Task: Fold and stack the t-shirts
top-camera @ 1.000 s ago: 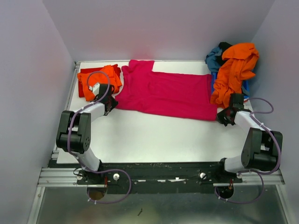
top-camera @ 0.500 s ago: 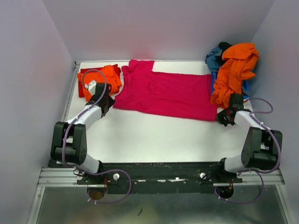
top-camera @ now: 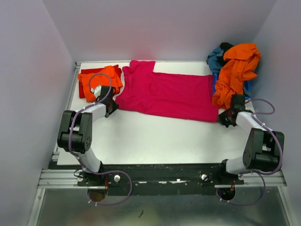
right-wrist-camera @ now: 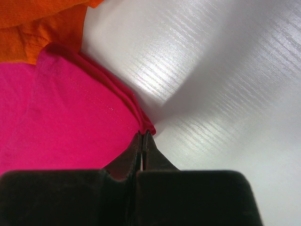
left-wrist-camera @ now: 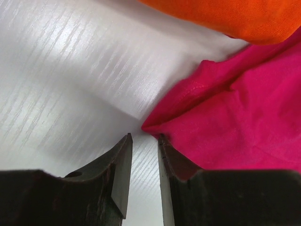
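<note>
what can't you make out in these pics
- Red tee, top view: the folded orange tee covers all but an edge.
- Teal tee and black tee, top view: mostly buried under the draped orange tee.
- Right tool, right wrist view: shut on the corner of the pink tee; its own fingers hide how much hem is pinched.

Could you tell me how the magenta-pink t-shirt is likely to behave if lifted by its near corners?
The magenta-pink cloth t-shirt will probably be floppy: it lies flat with soft creases, so the middle should sag. It looks thin and light at the hemmed corner. It should likely slide easily on the smooth white table.
</note>
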`<action>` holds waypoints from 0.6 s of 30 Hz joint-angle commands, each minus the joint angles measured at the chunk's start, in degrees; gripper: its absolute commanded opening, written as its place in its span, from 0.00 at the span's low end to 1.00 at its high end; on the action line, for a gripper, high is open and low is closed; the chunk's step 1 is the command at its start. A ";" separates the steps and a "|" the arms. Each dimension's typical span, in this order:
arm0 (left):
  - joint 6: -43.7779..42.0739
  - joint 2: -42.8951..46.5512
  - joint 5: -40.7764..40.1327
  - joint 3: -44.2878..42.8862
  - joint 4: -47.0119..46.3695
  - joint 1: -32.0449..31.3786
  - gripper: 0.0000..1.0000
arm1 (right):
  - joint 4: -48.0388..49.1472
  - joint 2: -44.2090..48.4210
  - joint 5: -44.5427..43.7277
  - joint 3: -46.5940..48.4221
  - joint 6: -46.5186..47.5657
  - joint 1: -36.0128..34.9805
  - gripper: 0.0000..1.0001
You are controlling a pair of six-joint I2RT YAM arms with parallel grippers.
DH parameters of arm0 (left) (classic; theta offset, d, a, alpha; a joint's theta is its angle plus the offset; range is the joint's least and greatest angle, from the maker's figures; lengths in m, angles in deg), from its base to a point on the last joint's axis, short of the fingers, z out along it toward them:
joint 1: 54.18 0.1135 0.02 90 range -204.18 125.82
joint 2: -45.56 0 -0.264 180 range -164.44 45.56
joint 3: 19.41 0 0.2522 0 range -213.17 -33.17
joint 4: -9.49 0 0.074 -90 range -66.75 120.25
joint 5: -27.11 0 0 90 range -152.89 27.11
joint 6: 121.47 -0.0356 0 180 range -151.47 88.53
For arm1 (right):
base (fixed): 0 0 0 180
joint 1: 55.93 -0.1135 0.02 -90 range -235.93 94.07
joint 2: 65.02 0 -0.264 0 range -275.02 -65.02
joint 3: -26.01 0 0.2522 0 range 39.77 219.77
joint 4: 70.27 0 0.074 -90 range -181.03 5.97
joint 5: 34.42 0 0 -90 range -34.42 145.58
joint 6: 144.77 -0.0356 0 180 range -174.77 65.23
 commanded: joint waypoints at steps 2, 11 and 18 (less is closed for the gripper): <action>-0.44 -2.69 1.53 -2.52 -0.51 -0.12 0.38 | -1.64 0.04 0.17 1.66 0.50 -0.04 0.01; 0.62 5.91 -1.02 2.49 -1.21 -0.12 0.35 | -1.90 -0.14 0.00 2.10 0.68 -0.04 0.00; -0.97 1.88 1.53 -1.90 0.46 -0.12 0.38 | -1.81 -0.49 0.44 2.10 0.59 -0.04 0.00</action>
